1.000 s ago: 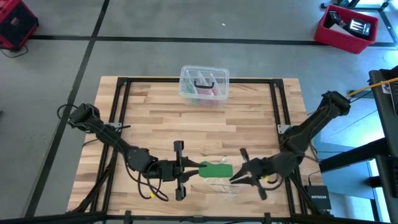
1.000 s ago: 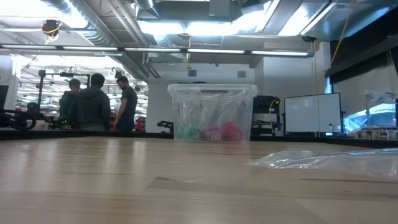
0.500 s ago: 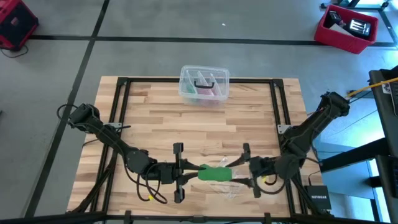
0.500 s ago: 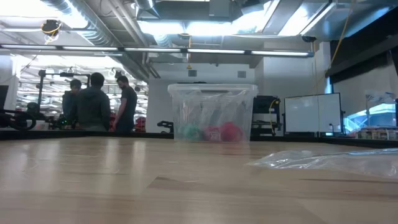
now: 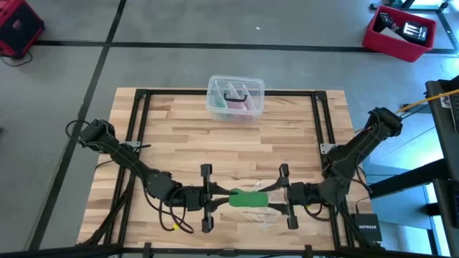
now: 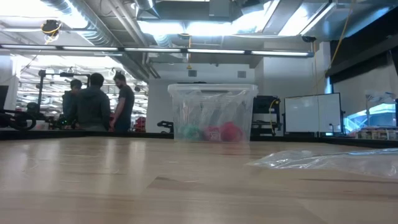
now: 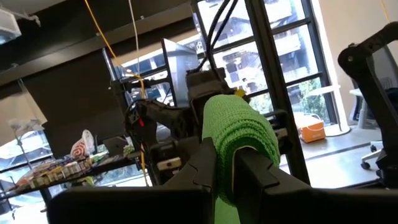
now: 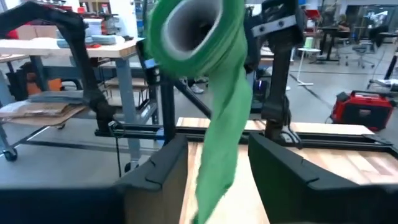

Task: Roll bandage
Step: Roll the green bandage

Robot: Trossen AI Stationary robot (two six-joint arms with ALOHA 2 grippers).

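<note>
- Left pincer [image 5: 219,198]: sits high over the near edge of the worktop [image 5: 179,143], near the centre, fingers clamped on one end of the bandage [image 5: 249,198]. The left wrist view shows the green roll [image 7: 239,140] gripped between the two dark fingers.
- Bandage: held off the worktop between the two pincers, lying left to right along the near edge. It is partly wound into a short thick cylinder with a hollow core; a loose tail [image 8: 219,155] hangs down from it in the right wrist view.
- Right pincer [image 5: 281,198]: faces the roll from the right, fingers spread apart on either side of the hanging tail and not gripping it.
- Progress, judged: the greater part appears wound. The hanging tail remains to be taken up and the roll finished.
- Surroundings: a crumpled clear plastic bag [image 5: 259,215] lies on the worktop well below the roll. A clear plastic box [image 5: 235,98] with pink and green contents stands at the far edge, well apart.
- Obstruction: the bag is the nearest thing that might catch the tail; nothing stands close. People [image 6: 93,102] stand in the room beyond, away from the worktop.
</note>
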